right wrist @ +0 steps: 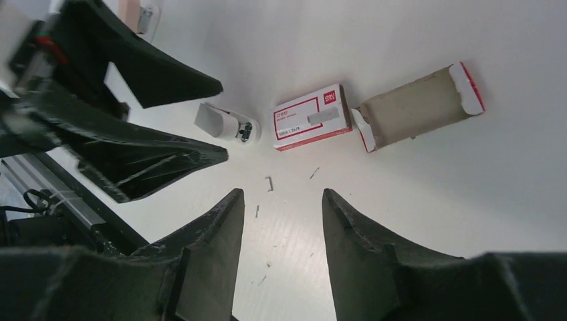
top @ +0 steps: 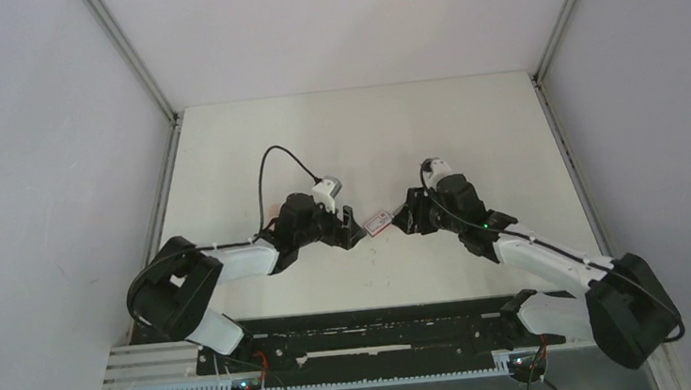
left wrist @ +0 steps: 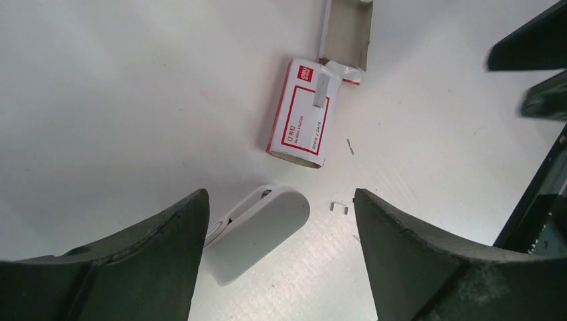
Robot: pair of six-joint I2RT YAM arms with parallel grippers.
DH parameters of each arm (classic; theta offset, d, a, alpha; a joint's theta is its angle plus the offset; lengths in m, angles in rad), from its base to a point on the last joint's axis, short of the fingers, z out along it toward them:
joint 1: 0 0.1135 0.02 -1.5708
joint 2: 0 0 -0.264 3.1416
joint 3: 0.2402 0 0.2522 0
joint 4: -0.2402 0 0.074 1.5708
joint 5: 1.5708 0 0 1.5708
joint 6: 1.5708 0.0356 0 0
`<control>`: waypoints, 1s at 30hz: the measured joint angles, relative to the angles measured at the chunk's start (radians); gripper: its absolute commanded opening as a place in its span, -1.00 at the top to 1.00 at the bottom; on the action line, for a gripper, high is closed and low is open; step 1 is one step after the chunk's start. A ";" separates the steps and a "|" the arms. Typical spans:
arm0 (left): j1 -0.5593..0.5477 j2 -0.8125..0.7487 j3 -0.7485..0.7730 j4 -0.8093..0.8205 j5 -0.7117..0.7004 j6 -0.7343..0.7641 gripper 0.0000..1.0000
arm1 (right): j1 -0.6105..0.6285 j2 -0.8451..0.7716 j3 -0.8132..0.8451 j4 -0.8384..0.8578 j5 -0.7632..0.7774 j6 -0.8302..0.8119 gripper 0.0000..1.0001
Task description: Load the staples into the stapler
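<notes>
My left gripper and right gripper hang spread, empty. The staples rest atop the box, upper centre, above the stapler; a clumsy pinch could snap them apart.

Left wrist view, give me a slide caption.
Open left pincer framing the white stapler, red-and-white staple box beyond, loose staples scattered nearby.

Box: white, red outline frame, red logo patch. Staples: silvery-grey. Tray: grey-brown card, red-and-white flap. Stapler: white. Surface: plain white. Left claw, right claw: black.
</notes>
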 measured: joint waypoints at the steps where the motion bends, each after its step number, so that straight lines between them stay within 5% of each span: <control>1: 0.001 0.023 0.000 0.008 0.014 0.002 -0.67 | -0.008 -0.037 -0.012 -0.016 0.001 -0.003 0.02; 10: 0.009 0.066 0.000 0.084 0.061 0.015 -0.65 | -0.049 -0.220 -0.038 -0.080 -0.005 -0.019 0.00; 25: -0.005 0.023 -0.113 0.117 0.008 0.031 -0.57 | -0.083 -0.223 -0.042 -0.097 -0.044 -0.023 0.00; 30: -0.051 0.006 -0.124 0.082 -0.087 0.050 -0.40 | -0.089 -0.223 -0.042 -0.096 -0.050 -0.023 0.00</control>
